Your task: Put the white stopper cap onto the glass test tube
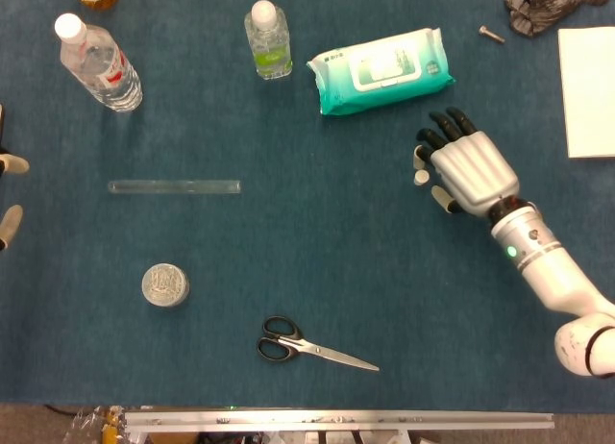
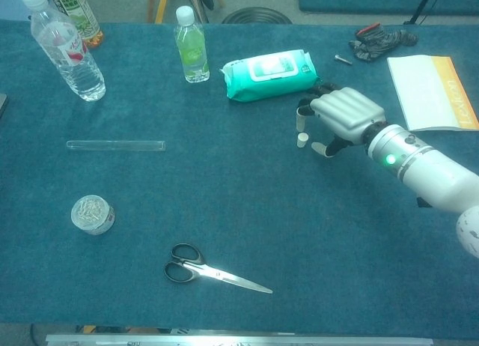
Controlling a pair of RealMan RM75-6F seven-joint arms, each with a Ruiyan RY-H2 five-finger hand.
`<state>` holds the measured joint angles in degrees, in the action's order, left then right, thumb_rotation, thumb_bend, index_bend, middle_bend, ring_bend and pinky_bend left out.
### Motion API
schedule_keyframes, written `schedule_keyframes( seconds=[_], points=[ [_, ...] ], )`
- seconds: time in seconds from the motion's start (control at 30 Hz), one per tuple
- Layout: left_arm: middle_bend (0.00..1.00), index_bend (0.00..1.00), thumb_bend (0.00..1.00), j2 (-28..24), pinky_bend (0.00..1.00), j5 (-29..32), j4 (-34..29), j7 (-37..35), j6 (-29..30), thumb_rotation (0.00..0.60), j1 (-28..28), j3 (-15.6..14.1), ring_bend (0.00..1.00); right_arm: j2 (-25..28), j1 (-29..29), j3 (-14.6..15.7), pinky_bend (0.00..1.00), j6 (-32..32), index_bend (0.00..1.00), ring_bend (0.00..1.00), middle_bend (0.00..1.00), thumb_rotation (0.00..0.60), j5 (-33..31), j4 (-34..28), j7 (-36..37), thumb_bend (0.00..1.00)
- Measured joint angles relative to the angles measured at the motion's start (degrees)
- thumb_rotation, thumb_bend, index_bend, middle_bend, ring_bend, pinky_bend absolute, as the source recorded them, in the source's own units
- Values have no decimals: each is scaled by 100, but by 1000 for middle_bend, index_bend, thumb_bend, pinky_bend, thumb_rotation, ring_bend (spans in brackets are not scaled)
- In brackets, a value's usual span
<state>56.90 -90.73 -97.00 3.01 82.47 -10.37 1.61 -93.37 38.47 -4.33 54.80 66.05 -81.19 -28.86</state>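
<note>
The small white stopper cap (image 1: 421, 178) (image 2: 302, 140) stands on the blue table, right of centre. My right hand (image 1: 465, 170) (image 2: 338, 117) hovers just to its right, palm down, fingers spread; a fingertip and the thumb flank the cap without holding it. The glass test tube (image 1: 174, 186) (image 2: 115, 145) lies flat and horizontal far to the left. Of my left hand (image 1: 8, 194) only a few fingertips show at the left edge of the head view, holding nothing.
A teal wet-wipes pack (image 1: 381, 69) lies just behind the right hand. Two water bottles (image 1: 98, 62) (image 1: 268, 40) stand at the back left. A round clear plastic tub of small white sticks, scissors (image 1: 312, 345), a white book (image 1: 586, 90) and a dark glove (image 1: 553, 7) are also on the table.
</note>
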Motion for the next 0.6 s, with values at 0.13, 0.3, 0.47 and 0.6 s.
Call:
schedule_keyframes(
  seconds=[0.13, 0.3, 0.47, 0.6],
  points=[
    [316, 355, 322, 4, 238, -12, 35, -29, 26, 600, 17, -10, 174, -81, 17, -19, 72, -15, 408, 71, 247, 600, -32, 78, -29, 288],
    [316, 355, 322, -1, 238, -2, 52, -64, 13, 600, 1, 3, 174, -178, 37, -39, 72, -24, 408, 75, 247, 600, -60, 151, -72, 289],
    [316, 355, 322, 9, 238, -20, 99, -99, 59, 600, 32, -15, 174, -237, 48, -63, 72, -35, 427, 78, 248, 600, -127, 207, -117, 291],
    [316, 355, 322, 16, 239, -6, 115, -121, 38, 600, 20, -8, 174, -265, 45, -72, 73, -26, 452, 80, 251, 600, -158, 232, -143, 292]
  ],
)
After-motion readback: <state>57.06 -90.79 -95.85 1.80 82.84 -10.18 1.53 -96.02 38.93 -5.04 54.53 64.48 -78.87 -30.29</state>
